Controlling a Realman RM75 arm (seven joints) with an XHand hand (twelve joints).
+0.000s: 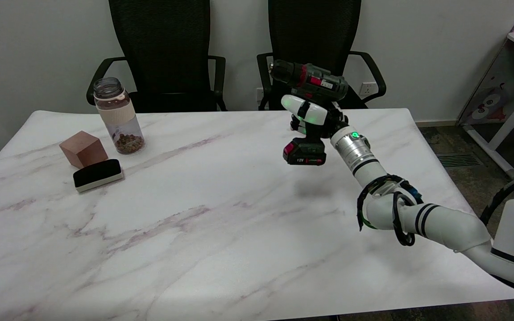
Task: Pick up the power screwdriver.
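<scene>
Right hand (312,117) grips power screwdriver (309,84) above table (194,214).

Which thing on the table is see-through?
The clear plastic bottle with brown bits at its bottom, standing upright at the table's far left. The brown wooden cube and black-topped eraser block near it are solid, not see-through.

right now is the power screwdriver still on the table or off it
Off it. The robot hand grips the power screwdriver by its handle, and its battery base hangs above the table with a shadow beneath.
</scene>
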